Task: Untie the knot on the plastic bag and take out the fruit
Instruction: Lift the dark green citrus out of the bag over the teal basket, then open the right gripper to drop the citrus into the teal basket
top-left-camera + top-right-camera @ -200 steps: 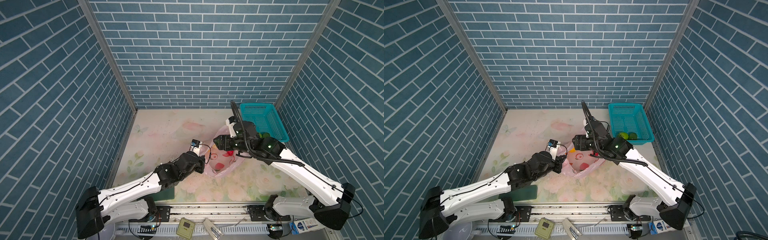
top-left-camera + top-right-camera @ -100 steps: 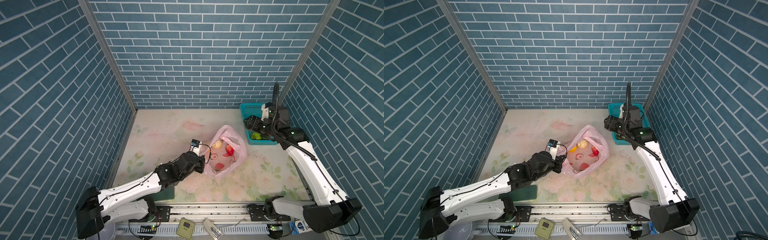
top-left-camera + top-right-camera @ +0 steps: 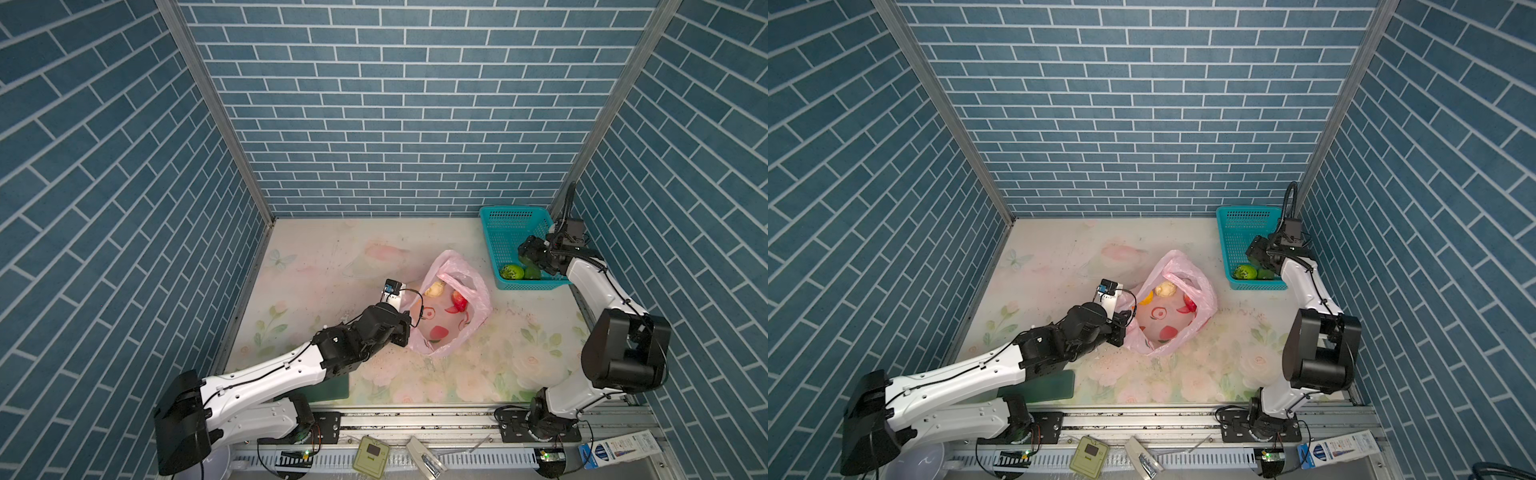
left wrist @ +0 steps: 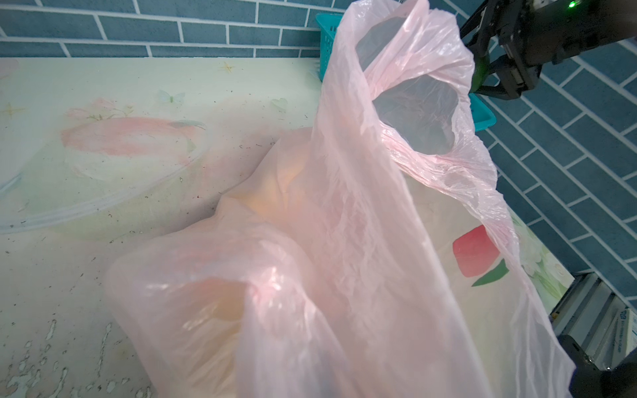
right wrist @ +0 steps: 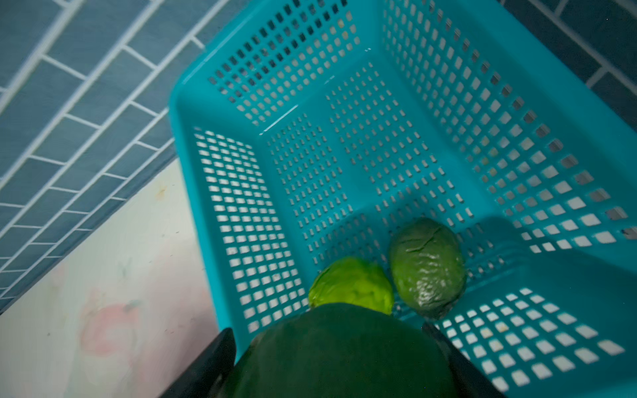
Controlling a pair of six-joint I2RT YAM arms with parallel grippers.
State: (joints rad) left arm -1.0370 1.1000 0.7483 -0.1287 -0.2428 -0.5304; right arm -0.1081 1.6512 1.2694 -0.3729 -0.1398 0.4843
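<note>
1. L gripper (image 3: 407, 331) is pinching the bag (image 3: 455, 328) at its left edge in both top views, jaws together on the plastic.
2. Bag's sitting mid-table (image 3: 332, 257), mouth gaping; whitish fruit (image 3: 435, 289) & red fruit (image 3: 458, 300) are showing inside.
3. R gripper (image 5: 339, 365) is hovering over the basket (image 5: 448, 86) in the back-right corner, jaws clamping a dark green fruit (image 5: 341, 341).
4. Light green fruit (image 5: 351, 286) & avocado (image 5: 427, 265) are lying side by side in the basket, near its front wall.
</note>
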